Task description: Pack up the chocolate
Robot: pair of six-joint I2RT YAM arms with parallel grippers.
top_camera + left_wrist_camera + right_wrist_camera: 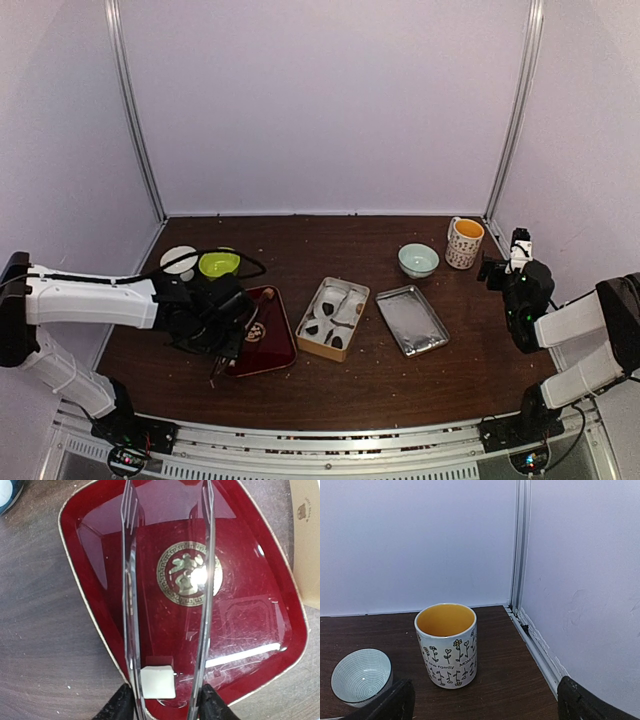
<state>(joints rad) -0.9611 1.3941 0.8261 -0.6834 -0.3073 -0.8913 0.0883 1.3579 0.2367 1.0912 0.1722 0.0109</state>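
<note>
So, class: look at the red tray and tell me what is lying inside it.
Inside the red tray lie one small pale cube, near its edge, between the left gripper's clear tongs, and a brown piece at the far end. A gold emblem marks its centre. The tongs hide thin strips of the tray floor.

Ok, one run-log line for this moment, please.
left gripper: part open, holding tongs above red tray | pale cube: on tray, between tongs | right gripper: open, facing mug

Top view high behind arms; left wrist close over red tray (90,545); right wrist low facing mug (446,645).
</note>
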